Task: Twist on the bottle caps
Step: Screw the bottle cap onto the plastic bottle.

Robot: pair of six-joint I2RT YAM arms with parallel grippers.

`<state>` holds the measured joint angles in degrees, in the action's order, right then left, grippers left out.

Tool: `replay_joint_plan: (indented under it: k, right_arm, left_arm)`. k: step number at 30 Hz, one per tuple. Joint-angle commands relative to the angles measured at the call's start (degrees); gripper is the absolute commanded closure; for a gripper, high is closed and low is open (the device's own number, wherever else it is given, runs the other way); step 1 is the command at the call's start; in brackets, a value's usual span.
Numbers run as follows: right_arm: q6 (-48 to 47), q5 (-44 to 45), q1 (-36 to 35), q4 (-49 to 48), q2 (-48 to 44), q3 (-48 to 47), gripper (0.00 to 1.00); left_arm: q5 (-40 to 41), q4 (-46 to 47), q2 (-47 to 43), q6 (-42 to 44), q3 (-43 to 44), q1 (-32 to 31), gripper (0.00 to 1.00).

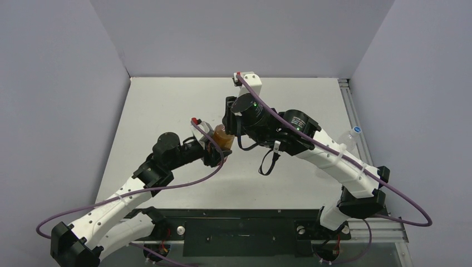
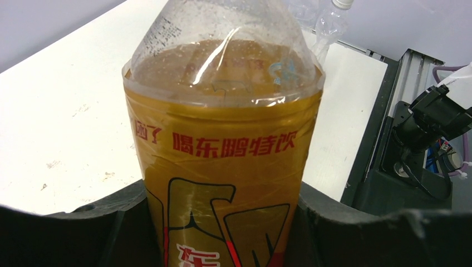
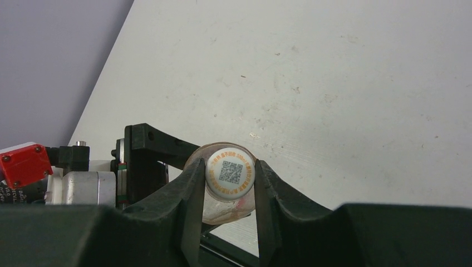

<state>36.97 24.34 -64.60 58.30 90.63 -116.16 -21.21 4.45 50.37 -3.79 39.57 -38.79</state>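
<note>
The white cap (image 3: 230, 173) could go on crooked. If the right gripper (image 3: 230, 169) turns it while it sits tilted on the neck, the threads may jam and the cap will not go down. The cap is small and smooth, so it could also slip in the fingers and not turn at all. The orange bottle (image 2: 222, 139) could spin along with the cap if the left gripper (image 2: 222, 222) does not hold it tight enough. A hard push from above could tip it and spill the drink. The right gripper's jaws are closed on the white cap, one finger on each side, right on top of the orange bottle. I cannot tell if the cap sits straight. The left gripper's jaws grip the orange bottle around its lower part. The bottle is filled with orange-brown drink up to its clear shoulder, and it has a yellow wrap with red writing. The cap is round and white, with a small square code on top. The clear bottle (image 1: 350, 140) stands far to the right of the orange bottle, at the edge of the table (image 1: 167, 111), with a blue-and-white cap (image 1: 357, 130) on top.
</note>
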Motion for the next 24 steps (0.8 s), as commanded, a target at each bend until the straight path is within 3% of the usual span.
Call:
replay_joint_plan:
  k: [1, 6, 9, 18, 24]
  right_arm:
    - [-0.43, 1.82, -0.67, 0.04, -0.29, -2.24, 0.81]
    - [-4.2, -2.66, 1.16, -0.5, -1.96, -1.25, 0.96]
    - [-9.08, -13.17, 3.59, -4.93, -4.7, 2.73, 1.0]
    - [-18.05, -41.28, 7.96, -15.86, -11.9, 12.3, 1.0]
    - [-19.4, -45.45, 8.42, -16.46, -12.15, 12.05, 1.0]
  left_arm:
    - [-0.23, 1.07, -0.21, 0.55, 1.01, -0.06, 1.0]
    - [-6.14, -0.56, -1.3, 0.48, 1.9, 0.0, 1.0]
    - [-13.93, -1.35, -2.64, -0.29, 2.76, 0.18, 1.0]
    - [-29.31, 3.02, -4.86, -8.21, 4.12, 0.3, 1.0]
    - [-30.96, 5.99, -6.94, -12.25, 3.59, 0.35, 1.0]
